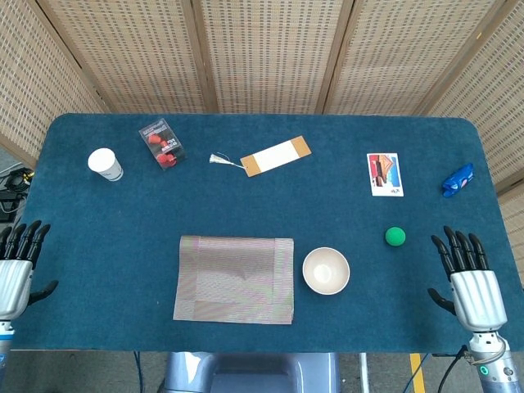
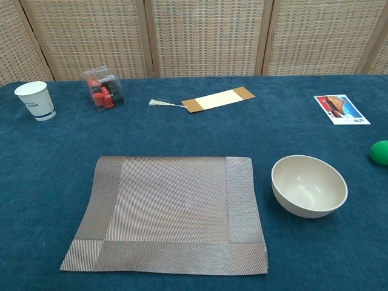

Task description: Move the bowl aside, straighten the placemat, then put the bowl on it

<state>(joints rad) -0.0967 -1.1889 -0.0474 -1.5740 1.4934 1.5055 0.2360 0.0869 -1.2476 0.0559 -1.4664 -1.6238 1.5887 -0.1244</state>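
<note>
The bowl (image 1: 326, 270) sits upright on the blue table (image 1: 262, 205), just right of the placemat (image 1: 234, 279). Left hand (image 1: 16, 274) and right hand (image 1: 468, 279) flank the near edge, fingers spread, empty. Farther back lies a bookmark (image 1: 275, 155).

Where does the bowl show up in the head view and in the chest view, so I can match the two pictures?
Head view: the bowl sits low, just right of centre.
Chest view: the bowl sits right of centre, a little below mid-height.
Shared landmark: the placemat lies immediately to the bowl's left in both views.
</note>
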